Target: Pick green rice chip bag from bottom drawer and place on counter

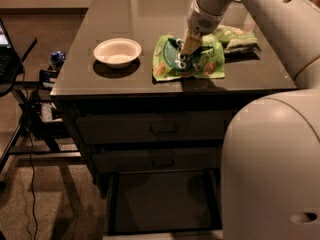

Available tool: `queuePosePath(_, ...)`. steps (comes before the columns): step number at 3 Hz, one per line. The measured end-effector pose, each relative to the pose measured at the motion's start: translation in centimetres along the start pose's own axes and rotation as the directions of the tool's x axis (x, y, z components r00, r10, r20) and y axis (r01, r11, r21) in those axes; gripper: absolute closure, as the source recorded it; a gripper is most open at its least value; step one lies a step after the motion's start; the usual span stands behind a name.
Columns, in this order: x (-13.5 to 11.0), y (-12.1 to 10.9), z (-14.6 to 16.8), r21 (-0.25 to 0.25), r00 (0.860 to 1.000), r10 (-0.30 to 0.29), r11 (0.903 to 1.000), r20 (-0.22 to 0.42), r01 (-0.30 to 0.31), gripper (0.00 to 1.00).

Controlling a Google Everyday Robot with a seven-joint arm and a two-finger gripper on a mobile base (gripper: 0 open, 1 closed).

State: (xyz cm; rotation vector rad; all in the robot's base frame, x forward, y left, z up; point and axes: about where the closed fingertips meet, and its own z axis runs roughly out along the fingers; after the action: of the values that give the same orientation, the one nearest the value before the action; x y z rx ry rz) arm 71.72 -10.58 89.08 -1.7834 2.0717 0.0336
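The white arm [265, 14] slants down and leftward from the upper right. Its rounded wrist section [205, 13] points downward, and the hand [184, 53] at its tip sits low over the front-right part of the surface [125, 19]. A bulky white body shell [270, 169] fills the lower right corner.
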Motion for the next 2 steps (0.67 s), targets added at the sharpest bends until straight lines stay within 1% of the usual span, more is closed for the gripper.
queuePosePath(2,0.0,0.0,0.01,0.0,1.0,0.0,1.0,0.0,0.0,0.35)
